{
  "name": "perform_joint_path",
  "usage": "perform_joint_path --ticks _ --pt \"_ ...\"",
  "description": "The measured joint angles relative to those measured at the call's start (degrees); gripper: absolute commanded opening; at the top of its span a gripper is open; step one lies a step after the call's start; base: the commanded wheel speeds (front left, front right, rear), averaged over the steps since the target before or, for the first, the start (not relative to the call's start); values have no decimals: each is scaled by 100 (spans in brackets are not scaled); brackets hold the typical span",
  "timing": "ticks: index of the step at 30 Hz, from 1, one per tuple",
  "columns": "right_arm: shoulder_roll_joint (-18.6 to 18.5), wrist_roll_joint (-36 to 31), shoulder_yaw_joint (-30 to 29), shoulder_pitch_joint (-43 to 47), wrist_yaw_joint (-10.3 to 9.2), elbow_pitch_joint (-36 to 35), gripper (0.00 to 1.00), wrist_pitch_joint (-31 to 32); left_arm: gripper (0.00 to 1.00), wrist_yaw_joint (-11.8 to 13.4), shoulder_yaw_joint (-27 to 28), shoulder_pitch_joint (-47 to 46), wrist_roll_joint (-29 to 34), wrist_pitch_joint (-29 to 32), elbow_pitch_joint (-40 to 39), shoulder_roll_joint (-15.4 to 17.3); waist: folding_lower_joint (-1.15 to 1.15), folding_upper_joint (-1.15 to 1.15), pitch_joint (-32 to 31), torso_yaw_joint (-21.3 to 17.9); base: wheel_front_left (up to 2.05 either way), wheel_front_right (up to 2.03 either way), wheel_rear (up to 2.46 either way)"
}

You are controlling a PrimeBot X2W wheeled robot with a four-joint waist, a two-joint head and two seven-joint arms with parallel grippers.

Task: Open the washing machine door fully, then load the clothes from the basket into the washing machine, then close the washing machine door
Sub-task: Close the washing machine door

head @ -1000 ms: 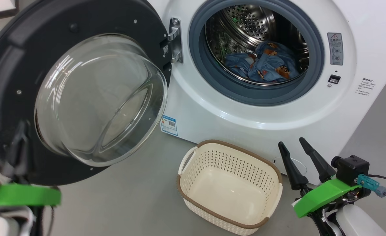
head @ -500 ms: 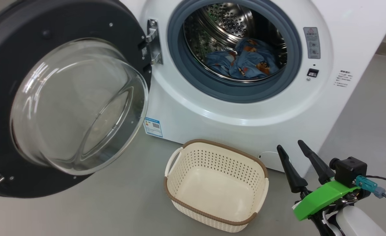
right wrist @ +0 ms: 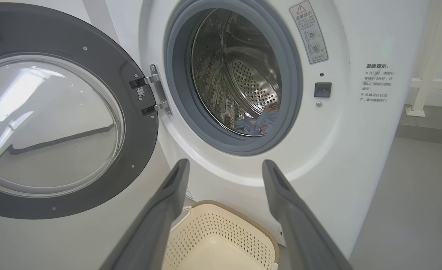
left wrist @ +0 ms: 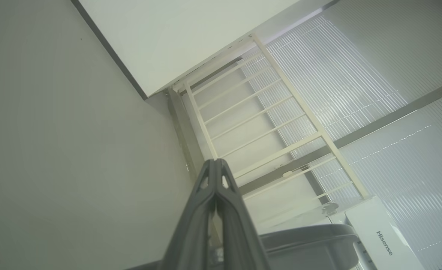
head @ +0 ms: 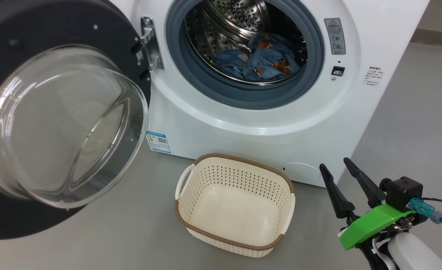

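Note:
The washing machine stands white and front-loading, and its door hangs swung wide to the left, black rim around a clear glass bowl. Light blue printed clothes lie inside the steel drum. The cream basket sits empty on the floor in front of the machine. My right gripper hovers open at the lower right, just right of the basket, holding nothing. In the right wrist view its fingers frame the drum opening and the clothes. My left gripper is shut on nothing, pointing at a wall.
Grey floor spreads around the basket and to the right of the machine. A blue-white label and a round white flap mark the machine's lower front. A white rack and a white appliance lie beyond the left gripper.
The head camera has turned, so the whole scene has slid left. The left arm's green mount, at the lower left by the door a second ago, has left the head view.

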Motion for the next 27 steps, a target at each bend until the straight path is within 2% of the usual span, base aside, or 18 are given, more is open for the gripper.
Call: perform_joint_path --ticks 3,9,14,20,27 --pt "-24 0 2 -26 0 18 100 0 0 -166 66 -12 -74 49 526 115 0 0 61 -59 0 0 0" --pt "-108 0 14 -97 0 34 100 0 0 -372 285 -192 -414 232 1361 133 0 0 135 -155 0 0 0" --pt "-129 0 34 -109 0 53 100 0 0 -448 289 -246 -459 401 1853 241 0 0 111 -196 0 0 0" --pt "-132 0 43 -109 0 73 100 0 0 -456 308 -290 -672 847 2208 309 0 0 92 -197 0 0 0" --pt "-131 0 44 -115 0 80 100 0 0 -504 248 -399 -773 1289 2243 303 0 0 114 -157 0 0 0"
